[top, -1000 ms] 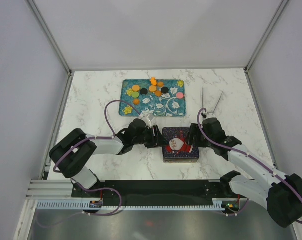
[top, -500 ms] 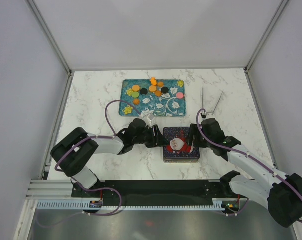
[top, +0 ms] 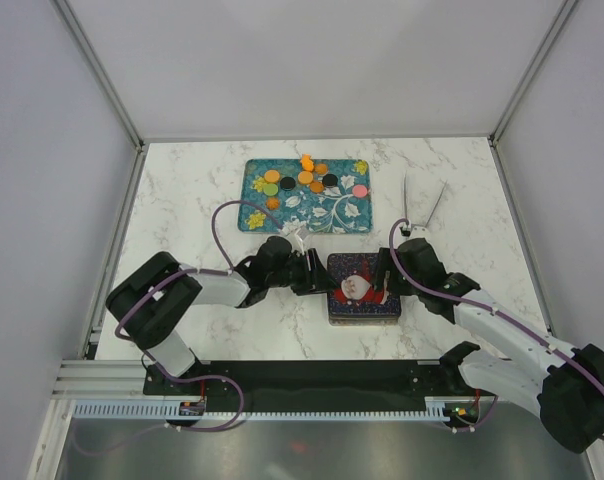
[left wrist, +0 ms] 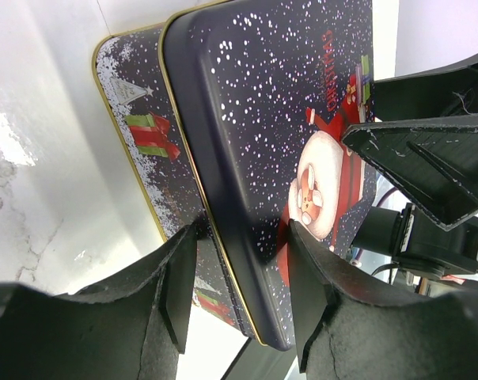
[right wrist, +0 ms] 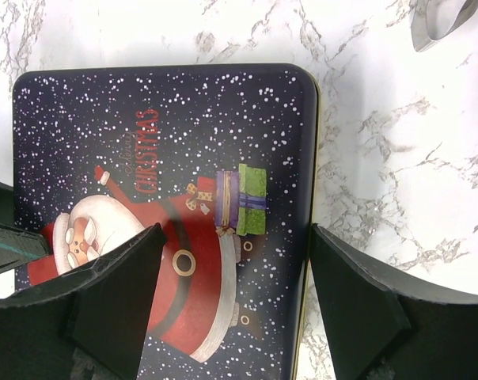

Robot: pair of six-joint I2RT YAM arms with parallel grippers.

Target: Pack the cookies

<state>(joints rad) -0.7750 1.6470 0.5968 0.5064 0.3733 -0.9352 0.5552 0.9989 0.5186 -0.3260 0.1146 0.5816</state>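
L gripper point(left wrist: 240, 233) is clamped on the tin lid point(left wrist: 255, 119) at its left edge, one finger on top by the Santa print and the other against the lid's side wall. The lid sits skewed on the base point(left wrist: 136, 127), so the base's gold rim and gift print show along that side. R gripper point(right wrist: 237, 233) has its fingers wide apart at the lid's right end, gripping nothing. One finger is over the Santa, the other at the tin's edge above bare table point(top: 182, 200). Can't tell if either touches.

Cookies point(top: 302, 178) are all on the teal tray point(top: 327, 214), clustered in its far half, orange, green, pink and black, w/ carrot pieces at the far rim. The tray is far of the tin, just apart from it. Metal tongs point(top: 422, 205) lie to the right of the tray, far of the R gripper.
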